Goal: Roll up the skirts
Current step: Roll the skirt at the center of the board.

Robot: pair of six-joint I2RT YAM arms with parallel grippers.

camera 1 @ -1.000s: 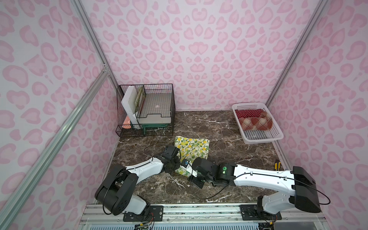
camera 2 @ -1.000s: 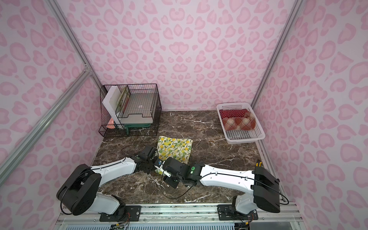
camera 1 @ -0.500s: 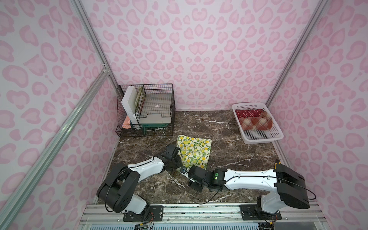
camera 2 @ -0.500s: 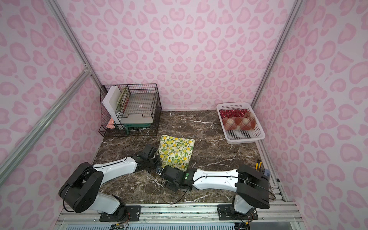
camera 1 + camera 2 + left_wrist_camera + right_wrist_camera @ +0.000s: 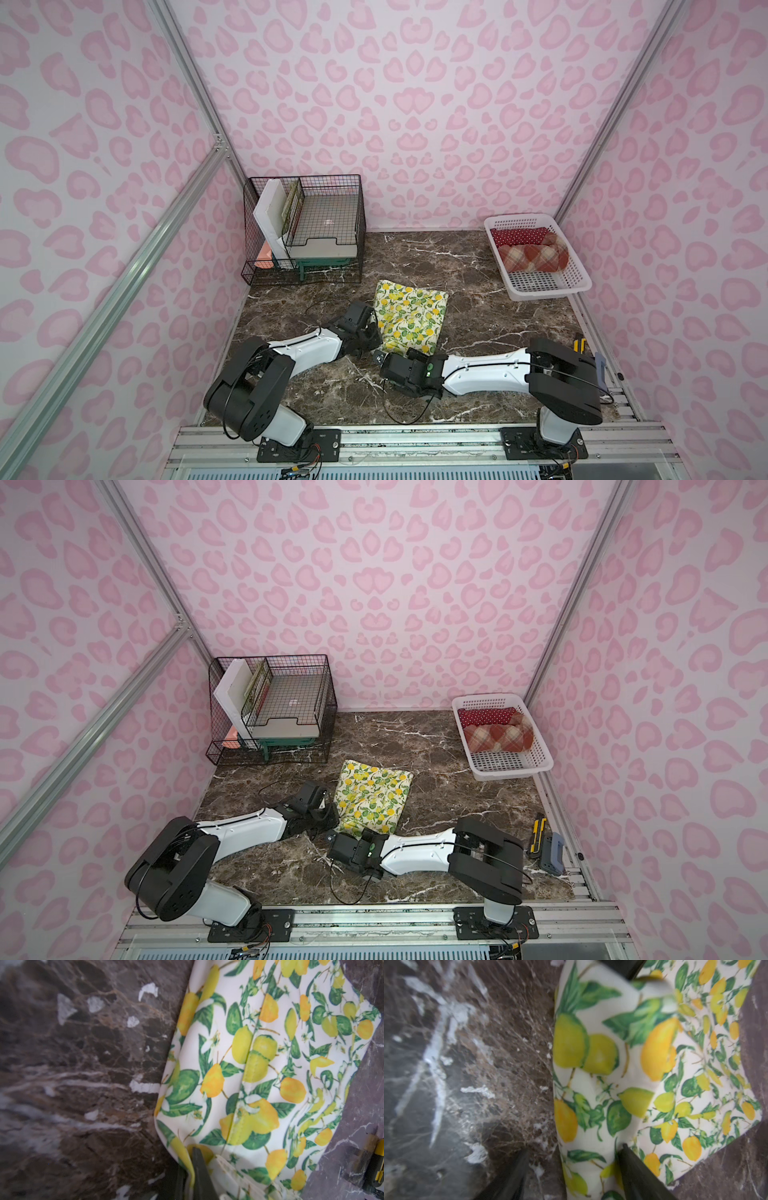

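The left gripper [image 5: 190,1157] was clamped on the left edge of the lemon skirt [image 5: 409,318], which lay flat on the table [image 5: 478,332], stretching away from both arms. The right gripper [image 5: 575,1148], jaws apart and empty, straddled its near hem, equally close.

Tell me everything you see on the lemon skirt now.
The lemon skirt is soft cream cloth printed with yellow lemons and green leaves, with stitched seams. It lies mostly flat, not rolled, on the marble table near its middle. The left gripper is shut on its near left corner; the right gripper stands open astride the edge beside it, one finger on cloth, one over table.
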